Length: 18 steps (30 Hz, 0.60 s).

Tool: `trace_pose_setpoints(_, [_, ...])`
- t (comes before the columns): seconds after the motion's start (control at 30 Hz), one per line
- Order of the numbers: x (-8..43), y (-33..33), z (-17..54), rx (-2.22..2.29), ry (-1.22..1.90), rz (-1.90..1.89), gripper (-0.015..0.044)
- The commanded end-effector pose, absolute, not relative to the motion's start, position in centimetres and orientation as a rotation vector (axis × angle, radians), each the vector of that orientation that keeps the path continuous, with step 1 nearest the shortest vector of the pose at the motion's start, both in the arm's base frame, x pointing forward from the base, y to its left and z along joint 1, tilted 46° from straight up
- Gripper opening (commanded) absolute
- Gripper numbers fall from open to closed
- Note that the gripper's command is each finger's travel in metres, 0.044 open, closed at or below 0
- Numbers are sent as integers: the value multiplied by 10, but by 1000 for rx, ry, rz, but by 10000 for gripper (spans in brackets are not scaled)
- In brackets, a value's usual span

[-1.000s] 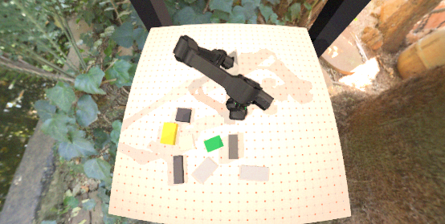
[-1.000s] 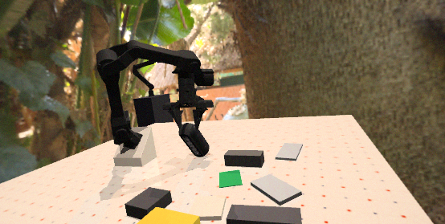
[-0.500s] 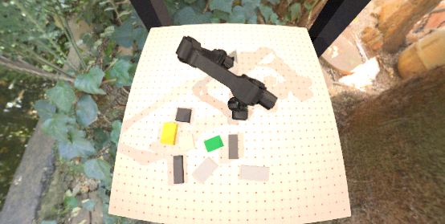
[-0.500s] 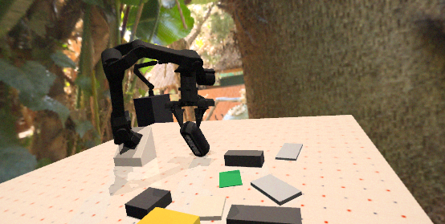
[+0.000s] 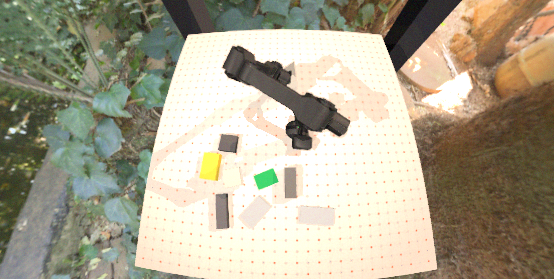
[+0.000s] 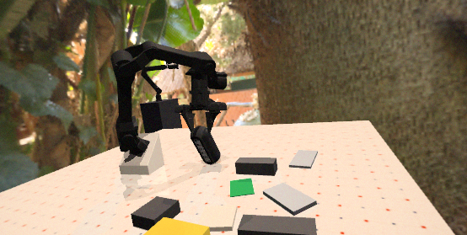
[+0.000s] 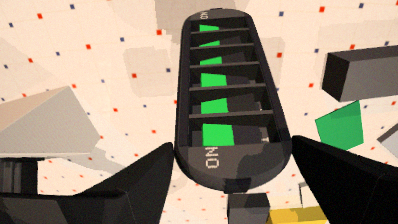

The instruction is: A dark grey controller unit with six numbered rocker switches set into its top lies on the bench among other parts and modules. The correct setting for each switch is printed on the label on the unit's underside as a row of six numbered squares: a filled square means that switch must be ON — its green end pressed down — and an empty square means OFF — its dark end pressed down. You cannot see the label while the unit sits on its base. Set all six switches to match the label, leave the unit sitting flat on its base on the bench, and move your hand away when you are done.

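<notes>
The dark grey controller unit (image 6: 206, 146) (image 7: 260, 162) is held between the two fingertips of my gripper (image 6: 201, 128) (image 7: 232, 146). It is steeply tilted, with its lower end close to the bench; whether it touches is unclear. In the wrist view its switch side faces the camera, with six rockers in a row. Their green ends lie on the left, the side of the "ON" markings, and their dark ends on the right. I cannot tell for certain which ends are pressed. The underside label and the switch numbers are not visible.
On the bench (image 5: 370, 227) stand dark blocks (image 5: 290, 182) (image 5: 222, 211) (image 5: 228, 143), a yellow block (image 5: 210, 166), a green plate (image 5: 266, 178) (image 7: 342, 126), a cream plate (image 5: 231, 176) and grey plates (image 5: 255, 212) (image 5: 316, 215). A pale wedge (image 6: 152, 157) (image 7: 55, 127) is by the arm's base.
</notes>
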<state>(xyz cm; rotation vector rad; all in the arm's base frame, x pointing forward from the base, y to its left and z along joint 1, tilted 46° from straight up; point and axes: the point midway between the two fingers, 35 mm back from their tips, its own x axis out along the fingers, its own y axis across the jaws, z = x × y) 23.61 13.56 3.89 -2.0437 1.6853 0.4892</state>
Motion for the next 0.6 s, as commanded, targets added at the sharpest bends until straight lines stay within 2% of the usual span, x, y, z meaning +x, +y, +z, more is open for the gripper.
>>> trace_pose_setpoints(0.0, [236,141,36,-2040,1687,483,336])
trace_pose_setpoints(0.57, [235,153,27,-2059,1706,451,336])
